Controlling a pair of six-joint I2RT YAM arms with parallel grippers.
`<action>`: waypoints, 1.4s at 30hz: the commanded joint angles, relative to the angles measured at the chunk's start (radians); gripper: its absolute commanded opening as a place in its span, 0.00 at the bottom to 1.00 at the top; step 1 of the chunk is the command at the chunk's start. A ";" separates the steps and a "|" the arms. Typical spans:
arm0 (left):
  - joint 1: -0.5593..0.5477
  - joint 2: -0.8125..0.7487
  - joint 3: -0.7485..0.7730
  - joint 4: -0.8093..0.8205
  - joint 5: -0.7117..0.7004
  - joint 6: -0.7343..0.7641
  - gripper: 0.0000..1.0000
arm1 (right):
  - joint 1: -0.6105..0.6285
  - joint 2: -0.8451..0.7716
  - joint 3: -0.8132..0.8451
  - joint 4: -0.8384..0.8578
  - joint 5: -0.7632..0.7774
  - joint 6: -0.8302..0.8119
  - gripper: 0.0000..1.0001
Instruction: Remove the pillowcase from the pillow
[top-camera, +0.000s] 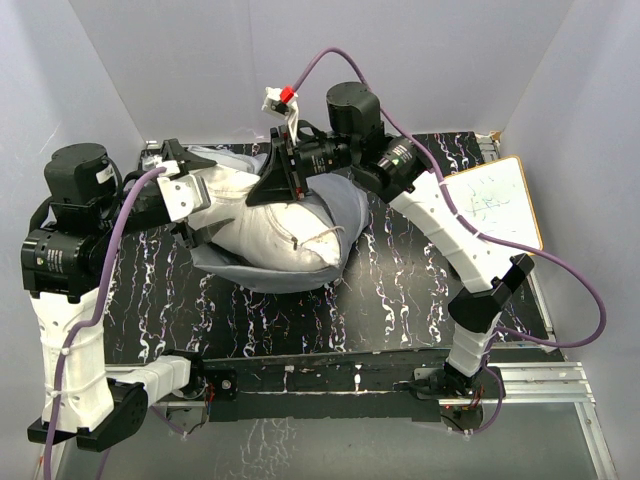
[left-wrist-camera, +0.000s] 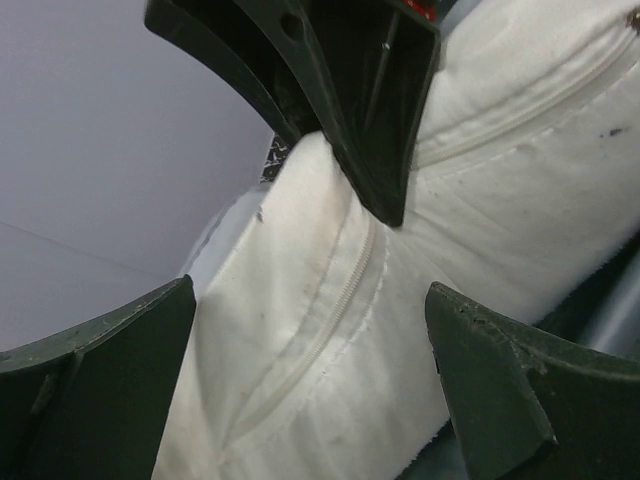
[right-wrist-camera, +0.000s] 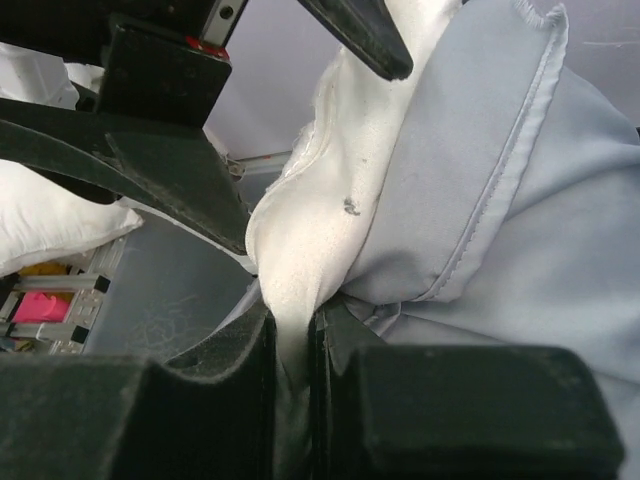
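Right tool (right-wrist-camera: 295, 335) was clamped narrow on a fold of the pillow (right-wrist-camera: 310, 230), with the off-white cloth squeezed between its fingers. The grey pillowcase (right-wrist-camera: 520, 230) bunched just beside that fold, its hemmed edge lying against the white cloth. Facing it, the left tool (left-wrist-camera: 310, 300) stood wide, its fingers on either side of the pillow's zipped seam. Whether they touched the cloth could not be told. The right tool's tip pressed into the pillow just ahead of it. Beneath both tools lay the table (top-camera: 400, 290), black with white veining, and the pillowcase spread under and behind the pillow. Out past the right tool's arm, a small whiteboard (top-camera: 495, 205) rested at the table's edge. Pale, bare walls (top-camera: 450, 70) closed in the table on three sides.
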 joint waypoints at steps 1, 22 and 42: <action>0.005 -0.005 0.020 -0.021 0.010 0.058 0.97 | 0.027 0.013 0.059 0.027 0.028 -0.029 0.08; 0.005 -0.109 -0.296 -0.209 -0.086 0.266 0.95 | 0.057 0.023 0.106 0.058 0.006 0.003 0.08; 0.003 -0.012 -0.221 -0.071 -0.038 0.005 0.00 | 0.067 -0.081 0.028 0.228 0.109 0.095 0.08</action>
